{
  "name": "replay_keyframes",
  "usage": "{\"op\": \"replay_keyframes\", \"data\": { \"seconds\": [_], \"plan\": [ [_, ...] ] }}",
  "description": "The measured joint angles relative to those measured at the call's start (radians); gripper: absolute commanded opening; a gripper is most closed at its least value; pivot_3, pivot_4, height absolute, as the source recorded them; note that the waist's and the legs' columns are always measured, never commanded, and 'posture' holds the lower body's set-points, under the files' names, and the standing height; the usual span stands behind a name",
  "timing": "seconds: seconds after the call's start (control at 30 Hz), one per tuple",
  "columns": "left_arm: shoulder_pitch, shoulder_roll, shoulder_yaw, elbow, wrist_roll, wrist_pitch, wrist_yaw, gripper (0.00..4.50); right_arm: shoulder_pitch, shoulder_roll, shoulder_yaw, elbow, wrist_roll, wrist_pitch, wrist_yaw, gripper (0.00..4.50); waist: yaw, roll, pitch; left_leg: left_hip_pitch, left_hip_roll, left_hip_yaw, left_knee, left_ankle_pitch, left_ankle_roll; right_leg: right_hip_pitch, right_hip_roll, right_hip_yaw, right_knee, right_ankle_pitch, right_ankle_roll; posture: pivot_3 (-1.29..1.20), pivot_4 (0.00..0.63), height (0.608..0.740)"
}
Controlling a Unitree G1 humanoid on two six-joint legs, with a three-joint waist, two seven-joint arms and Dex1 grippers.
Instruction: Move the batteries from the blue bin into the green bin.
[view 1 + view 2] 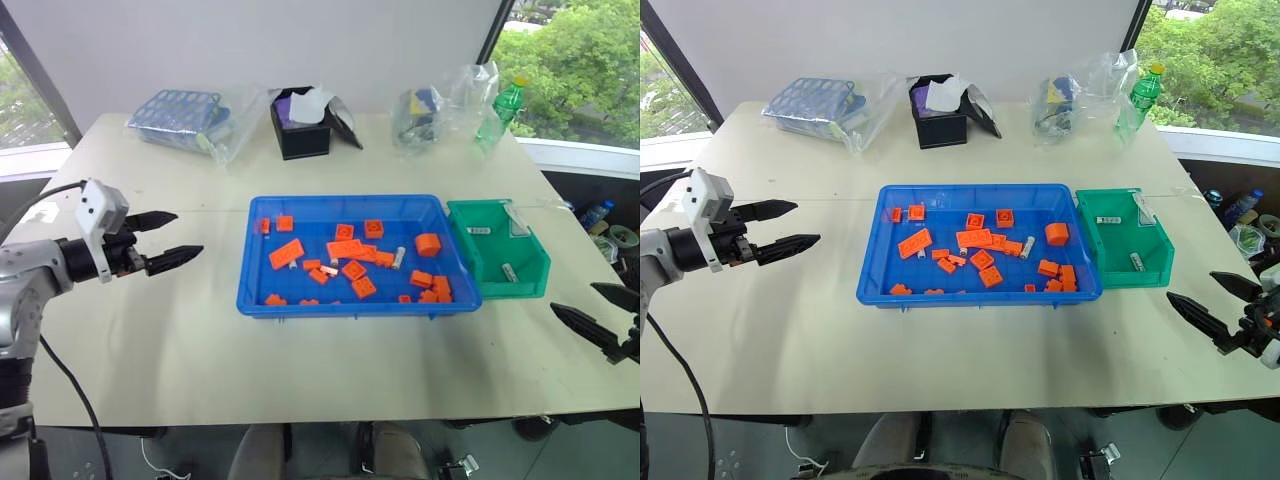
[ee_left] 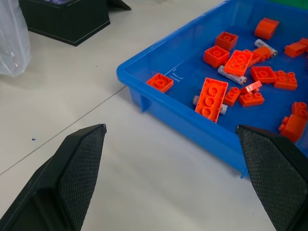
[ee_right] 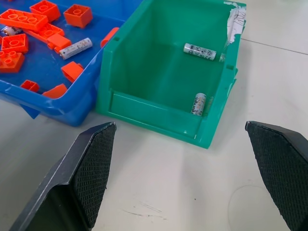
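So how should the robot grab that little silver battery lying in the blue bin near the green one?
Take the battery across its middle, coming straight down from above. It lies flat on the floor of the blue bin, and the bin's walls block a sideways reach. Set one of the fingers on each long side, since an orange brick sits close by one end.

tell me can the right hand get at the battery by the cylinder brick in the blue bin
Probably yes. The right hand is open and empty beside the green bin. The battery lies bare in the blue bin, nothing on top, though the hand must reach over the green bin or past it.
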Motion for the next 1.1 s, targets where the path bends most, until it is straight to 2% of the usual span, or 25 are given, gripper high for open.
{"op": "replay_keyframes", "data": {
  "seconds": [0.33, 0.53, 0.63, 0.7, 0.83, 0.9, 0.97, 1.1],
  "plan": [
    [0.004, -0.001, 0.0, 0.0, -0.003, 0.022, -0.002, 4.5, 0.005, -0.006, 0.0, -0.01, 0.015, 0.028, 0.003, 4.43, 0.0, 0.0, 0.0, -0.002, 0.0, 0.001, 0.0, 0.0, 0.0, -0.003, 0.0, 0.001, 0.0, 0.0, 0.0, 0.0, 0.15, 0.716],
    [0.034, 0.001, 0.0, -0.04, -0.013, 0.029, -0.031, 4.5, -0.027, -0.05, 0.001, -0.008, 0.023, 0.058, 0.016, 4.43, 0.0, -0.001, 0.0, -0.002, 0.0, 0.002, 0.0, 0.0, 0.0, -0.006, 0.0, 0.002, 0.002, 0.0, 0.0, 0.0, 0.15, 0.716],
    [0.042, 0.002, -0.002, -0.047, -0.012, 0.029, -0.035, 4.5, -0.093, -0.094, 0.044, -0.003, 0.022, 0.063, 0.027, 4.43, -0.002, -0.001, 0.0, -0.002, 0.0, 0.003, 0.001, 0.0, 0.0, -0.008, 0.0, 0.003, 0.003, 0.0, 0.0, 0.0, 0.15, 0.716],
    [0.043, 0.005, -0.008, -0.061, -0.013, 0.029, -0.046, 4.5, -0.204, -0.138, 0.126, 0.006, 0.022, 0.074, 0.046, 4.43, -0.006, -0.001, 0.0, -0.003, 0.0, 0.003, 0.001, 0.0, 0.0, -0.009, 0.0, 0.003, 0.003, 0.0, 0.0, 0.0, 0.15, 0.716],
    [0.013, 0.016, -0.036, -0.086, -0.023, 0.029, -0.073, 4.5, -0.526, -0.185, 0.397, 0.034, 0.002, 0.078, 0.11, 4.43, -0.012, -0.002, 0.0, -0.002, 0.0, 0.003, 0.001, 0.0, 0.0, -0.013, 0.001, 0.003, 0.005, 0.0, 0.0, 0.0, 0.15, 0.716],
    [0.0, 0.023, -0.042, -0.101, -0.026, 0.034, -0.076, 4.5, -0.719, -0.138, 0.553, 0.1, -0.049, 0.074, 0.13, 4.43, -0.017, -0.004, 0.001, -0.003, 0.0, 0.003, 0.0, 0.0, 0.001, -0.015, 0.001, 0.003, 0.005, 0.001, -0.001, 0.0, 0.15, 0.716],
    [-0.019, 0.025, -0.046, -0.113, -0.038, 0.049, -0.074, 4.5, -0.894, -0.038, 0.694, 0.193, -0.101, 0.085, 0.13, 4.43, -0.024, -0.008, 0.0, -0.004, 0.0, 0.003, 0.0, 0.002, 0.003, -0.016, 0.001, 0.004, 0.007, 0.001, -0.001, 0.0, 0.15, 0.716],
    [-0.025, 0.023, -0.047, -0.148, -0.062, 0.075, -0.062, 4.5, -1.057, 0.149, 0.859, 0.353, -0.172, 0.111, 0.113, 4.43, -0.022, -0.011, -0.001, -0.005, -0.002, 0.001, -0.001, 0.003, 0.004, -0.016, 0.003, 0.006, 0.012, 0.009, -0.004, 0.0, 0.15, 0.716]
  ]
}}
